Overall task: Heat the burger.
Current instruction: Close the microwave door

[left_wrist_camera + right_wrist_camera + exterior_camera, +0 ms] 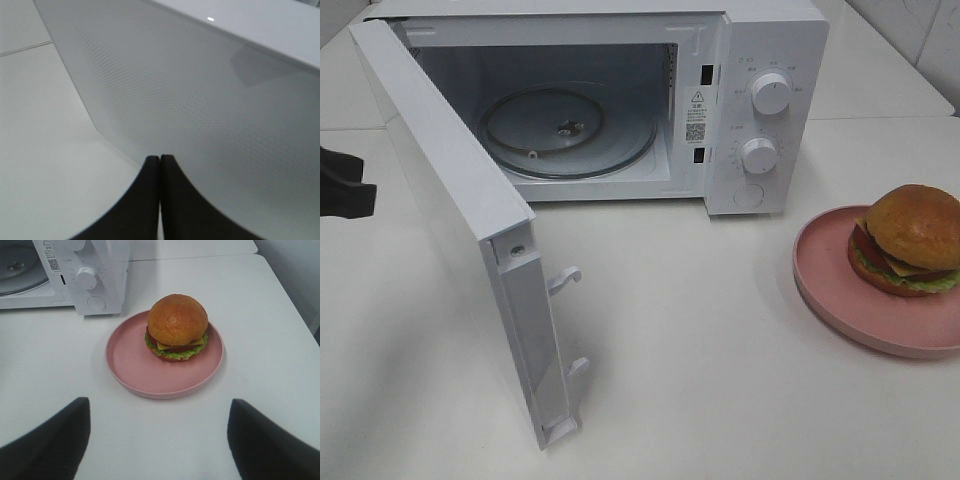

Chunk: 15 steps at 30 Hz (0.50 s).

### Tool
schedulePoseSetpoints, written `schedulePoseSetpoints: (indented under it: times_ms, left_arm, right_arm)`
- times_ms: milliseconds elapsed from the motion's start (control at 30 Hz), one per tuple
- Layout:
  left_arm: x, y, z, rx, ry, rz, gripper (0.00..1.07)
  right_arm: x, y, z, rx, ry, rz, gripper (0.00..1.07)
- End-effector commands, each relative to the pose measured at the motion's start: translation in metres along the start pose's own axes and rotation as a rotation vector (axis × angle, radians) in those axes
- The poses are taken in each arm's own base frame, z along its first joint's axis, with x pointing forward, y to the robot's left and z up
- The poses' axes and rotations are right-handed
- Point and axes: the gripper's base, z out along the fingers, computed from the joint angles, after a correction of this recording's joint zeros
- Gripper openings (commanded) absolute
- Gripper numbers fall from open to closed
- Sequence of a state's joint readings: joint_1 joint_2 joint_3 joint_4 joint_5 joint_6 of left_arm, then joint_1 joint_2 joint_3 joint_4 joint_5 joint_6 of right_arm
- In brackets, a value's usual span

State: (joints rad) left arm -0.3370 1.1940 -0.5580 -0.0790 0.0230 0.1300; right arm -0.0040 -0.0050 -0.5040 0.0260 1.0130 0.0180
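Observation:
The burger (910, 240) (176, 326), with a golden-brown bun, cheese, tomato and lettuce, sits on a round pink plate (840, 290) (130, 365) at the right of the table. The white microwave (770, 40) (107, 270) stands at the back with its door (450, 200) swung wide open and the glass turntable (620, 150) bare inside. My right gripper (159, 412) is open, hanging a short way in front of the plate, nothing between its fingers. My left gripper (159, 165) is shut and empty, close to the outer face of the open door (200, 110); it shows as a black shape (345, 185) at the left edge.
The microwave's two dials (772, 93) (758, 155) face the front. The white table (700, 350) runs between the door's latch hooks (565, 280) and the plate. A white wall (300, 275) rises past the table's right edge.

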Motion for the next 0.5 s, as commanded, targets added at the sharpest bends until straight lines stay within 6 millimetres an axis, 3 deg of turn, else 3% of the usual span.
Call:
schedulePoseSetpoints:
  times_ms: [33, 100, 500]
  left_arm:
    - [-0.007, -0.002, 0.011, 0.003, -0.031, 0.020, 0.00]
    - [-0.011, -0.008, 0.027, 0.020, -0.042, 0.044, 0.00]
    - [-0.019, -0.016, 0.062, 0.036, -0.065, 0.063, 0.00]
  right_arm:
    - [0.001, 0.000, -0.003, 0.002, -0.033, -0.006, 0.72]
    - [0.001, 0.000, -0.003, 0.002, -0.033, -0.006, 0.72]
    - [0.001, 0.000, -0.003, 0.002, -0.033, -0.006, 0.72]
